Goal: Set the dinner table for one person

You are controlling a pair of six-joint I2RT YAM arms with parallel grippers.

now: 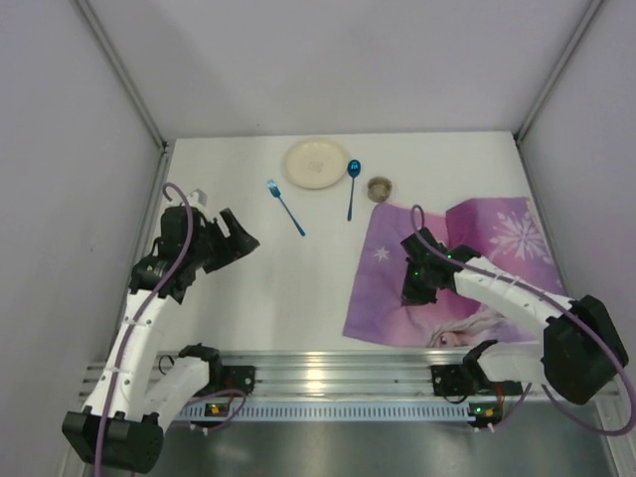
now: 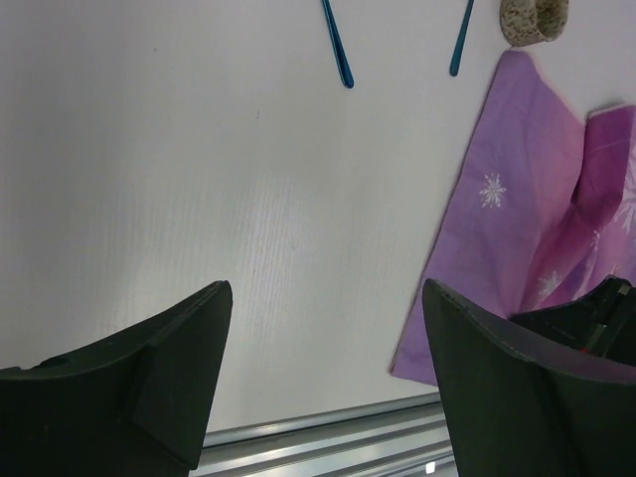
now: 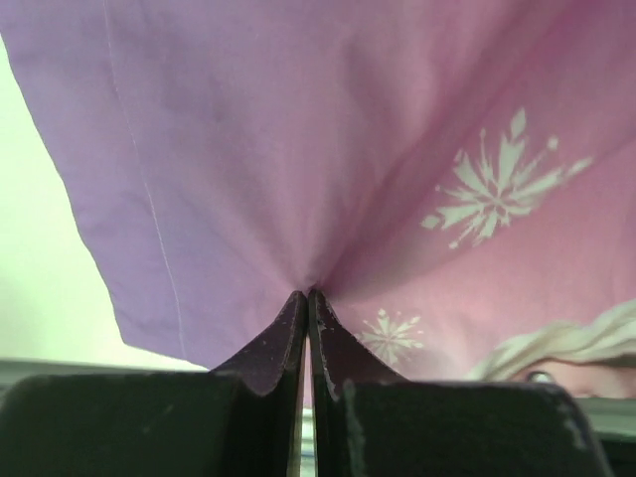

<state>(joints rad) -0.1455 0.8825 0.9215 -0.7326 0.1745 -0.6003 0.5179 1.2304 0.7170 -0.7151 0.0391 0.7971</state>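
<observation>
**Right gripper** [image 3: 306, 295]: the jaws are pressing together and pinching a fold of the placemat [image 3: 248, 149]. The cloth is puckering into creases that are converging on the fingertips. The mat is spreading ahead of this gripper and to its right. The mat's edge is running down on the gripper's left, with bare table [image 1: 298, 278] showing beyond it. Seen from above, the gripper is sitting over the mat's left part.

**Left gripper** [image 2: 326, 298]: the jaws are standing wide apart and holding nothing. It is pointing over bare table. Its fingers are well above the surface, not touching it. A corner of the mat is lying just to this gripper's right. Ahead of it and well apart, the fork [image 1: 285, 207] and spoon [image 1: 352, 189] are lying on the table with their handles toward the gripper. A small tan cup [image 1: 380, 188] is standing just right of the spoon, beside the mat's far corner. The plate [image 1: 316, 162] is sitting farther ahead, between the heads of the fork and spoon.

**Table**: it is lying beneath both grippers and carrying every item.
</observation>
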